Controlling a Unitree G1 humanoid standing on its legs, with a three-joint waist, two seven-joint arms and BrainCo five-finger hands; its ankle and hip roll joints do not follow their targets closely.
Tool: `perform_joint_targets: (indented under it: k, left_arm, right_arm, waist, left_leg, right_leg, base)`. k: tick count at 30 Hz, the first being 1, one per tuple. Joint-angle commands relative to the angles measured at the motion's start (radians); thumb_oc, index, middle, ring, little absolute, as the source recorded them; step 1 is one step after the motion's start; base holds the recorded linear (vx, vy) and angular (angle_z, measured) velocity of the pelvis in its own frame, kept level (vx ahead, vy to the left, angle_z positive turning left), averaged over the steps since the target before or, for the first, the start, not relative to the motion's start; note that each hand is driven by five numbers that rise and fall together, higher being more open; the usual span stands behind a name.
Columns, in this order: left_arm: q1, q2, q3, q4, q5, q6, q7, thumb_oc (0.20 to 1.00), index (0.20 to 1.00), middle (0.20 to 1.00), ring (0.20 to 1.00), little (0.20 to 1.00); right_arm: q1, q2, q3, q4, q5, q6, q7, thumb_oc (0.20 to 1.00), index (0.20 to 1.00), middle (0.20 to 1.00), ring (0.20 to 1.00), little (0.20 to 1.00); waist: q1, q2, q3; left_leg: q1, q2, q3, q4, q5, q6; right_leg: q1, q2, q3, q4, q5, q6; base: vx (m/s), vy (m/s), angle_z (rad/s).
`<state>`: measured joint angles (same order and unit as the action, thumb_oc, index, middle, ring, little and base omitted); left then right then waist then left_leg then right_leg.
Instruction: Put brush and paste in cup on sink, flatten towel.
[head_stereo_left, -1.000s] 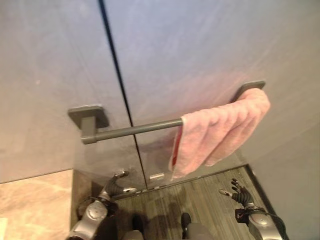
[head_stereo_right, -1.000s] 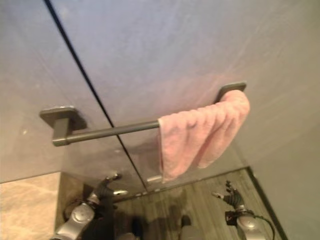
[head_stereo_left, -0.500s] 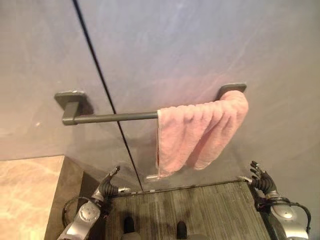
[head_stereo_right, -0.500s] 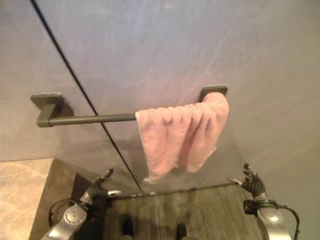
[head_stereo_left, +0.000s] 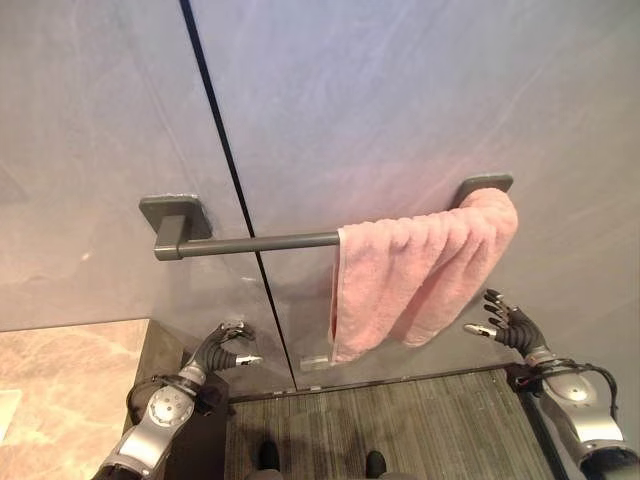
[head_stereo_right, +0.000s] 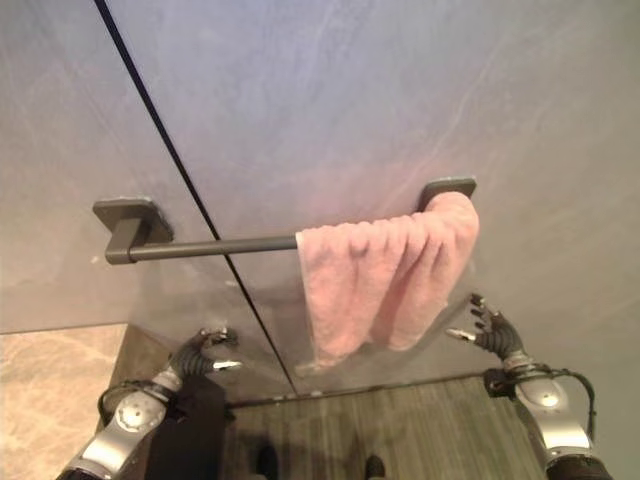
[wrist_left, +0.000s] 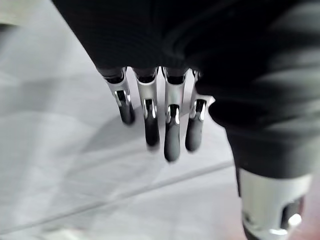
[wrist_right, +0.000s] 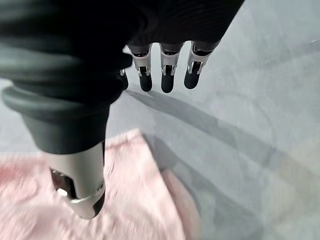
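Observation:
A pink towel (head_stereo_left: 420, 275) hangs bunched on the right half of a dark grey wall rail (head_stereo_left: 255, 243), its folds crowded toward the right bracket (head_stereo_left: 485, 186). The rail's left half is bare. My right hand (head_stereo_left: 510, 328) is raised just right of the towel's lower edge, fingers spread and holding nothing; its wrist view has the pink towel (wrist_right: 135, 200) close below the thumb. My left hand (head_stereo_left: 222, 347) is low at the left, well under the rail, fingers relaxed and empty, facing the grey wall (wrist_left: 60, 150).
A dark seam (head_stereo_left: 235, 190) runs down the grey wall behind the rail. A beige marble counter (head_stereo_left: 60, 390) lies at the lower left. Dark wood-look floor (head_stereo_left: 380, 430) stretches below the towel.
The camera has shifted, so the rail sits further right in view. My right hand has risen to the towel's lower right edge. My left hand has lifted slightly.

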<state>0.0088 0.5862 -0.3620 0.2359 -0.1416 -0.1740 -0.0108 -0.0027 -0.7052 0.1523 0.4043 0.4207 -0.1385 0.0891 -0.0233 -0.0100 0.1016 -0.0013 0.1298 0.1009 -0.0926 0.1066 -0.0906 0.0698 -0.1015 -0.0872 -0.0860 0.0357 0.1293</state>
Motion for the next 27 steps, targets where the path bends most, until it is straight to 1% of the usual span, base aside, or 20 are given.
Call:
perform_joint_targets:
  k: [1,5,10,11,16,17,24,27]
  left_arm:
    - [-0.158,0.010,-0.043,-0.060,-0.050,-0.097,-0.018,1.000,1.000,1.000,1.000,1.000]
    - [-0.211,-0.006,-0.101,-0.066,-0.063,-0.099,-0.034,1.000,1.000,1.000,1.000,1.000]
    - [-0.253,-0.019,-0.139,-0.087,-0.090,-0.101,-0.051,1.000,1.000,1.000,1.000,1.000]
    - [-0.260,-0.017,-0.149,-0.096,-0.091,-0.100,-0.058,1.000,1.000,1.000,1.000,1.000]
    - [-0.272,-0.022,-0.174,-0.094,-0.093,-0.100,-0.068,1.000,1.000,1.000,1.000,1.000]
    - [-0.285,-0.026,-0.196,-0.097,-0.090,-0.101,-0.074,1.000,1.000,1.000,1.000,1.000]
    - [-0.321,-0.045,-0.256,-0.095,-0.071,-0.099,-0.085,1.000,1.000,1.000,1.000,1.000]
    - [-0.334,-0.075,-0.281,-0.069,-0.051,-0.091,-0.078,1.000,1.000,1.000,1.000,1.000]
  right_arm:
    - [-0.139,-0.025,0.063,-0.077,0.087,-0.045,0.067,1.000,1.000,1.000,1.000,1.000]
    - [-0.178,-0.021,0.112,-0.111,0.164,-0.036,0.107,1.000,1.000,1.000,1.000,1.000]
    - [-0.219,-0.052,0.166,-0.192,0.191,-0.032,0.140,1.000,1.000,1.000,1.000,1.000]
    - [-0.234,-0.068,0.185,-0.218,0.181,-0.032,0.146,1.000,1.000,1.000,1.000,1.000]
    - [-0.255,-0.069,0.203,-0.240,0.180,-0.036,0.147,1.000,1.000,1.000,1.000,1.000]
    - [-0.274,-0.062,0.223,-0.248,0.171,-0.038,0.145,1.000,1.000,1.000,1.000,1.000]
    - [-0.299,-0.041,0.260,-0.229,0.121,-0.037,0.131,1.000,1.000,1.000,1.000,1.000]
    - [-0.302,-0.024,0.264,-0.204,0.097,-0.033,0.115,1.000,1.000,1.000,1.000,1.000]
  waist:
    - [0.008,-0.039,-0.062]
    - [0.004,-0.041,-0.066]
    - [-0.001,-0.039,-0.065]
    - [-0.002,-0.039,-0.063]
    - [-0.004,-0.040,-0.063]
    - [-0.005,-0.040,-0.062]
    - [-0.009,-0.043,-0.065]
    - [-0.012,-0.044,-0.069]
  left_leg:
    - [0.042,-0.046,0.070,0.005,-0.044,0.004]
    - [0.041,-0.044,0.070,0.005,-0.044,-0.001]
    - [0.046,-0.040,0.074,0.005,-0.043,-0.007]
    - [0.046,-0.037,0.076,0.005,-0.042,-0.009]
    - [0.046,-0.033,0.078,0.005,-0.041,-0.013]
    - [0.047,-0.030,0.079,0.005,-0.040,-0.014]
    - [0.053,-0.025,0.081,0.005,-0.042,-0.015]
    - [0.055,-0.023,0.083,0.005,-0.044,-0.013]
  right_leg:
    - [-0.043,0.026,-0.002,0.064,0.009,-0.004]
    - [-0.039,0.026,-0.002,0.055,0.013,-0.004]
    - [-0.038,0.029,-0.002,0.050,0.016,-0.005]
    - [-0.037,0.031,-0.001,0.049,0.016,-0.006]
    - [-0.037,0.034,-0.001,0.047,0.017,-0.006]
    - [-0.036,0.037,-0.001,0.046,0.016,-0.007]
    - [-0.031,0.045,-0.002,0.042,0.013,-0.009]
    - [-0.028,0.047,-0.005,0.042,0.010,-0.010]
  base:
    - [0.00,0.000,0.00]
    - [0.00,0.000,0.00]
    - [0.02,-0.021,-0.12]
    - [0.00,0.000,0.00]
    - [0.00,0.000,0.00]
    - [0.00,0.000,0.00]
    - [0.00,-0.005,0.00]
    - [0.00,0.000,0.00]
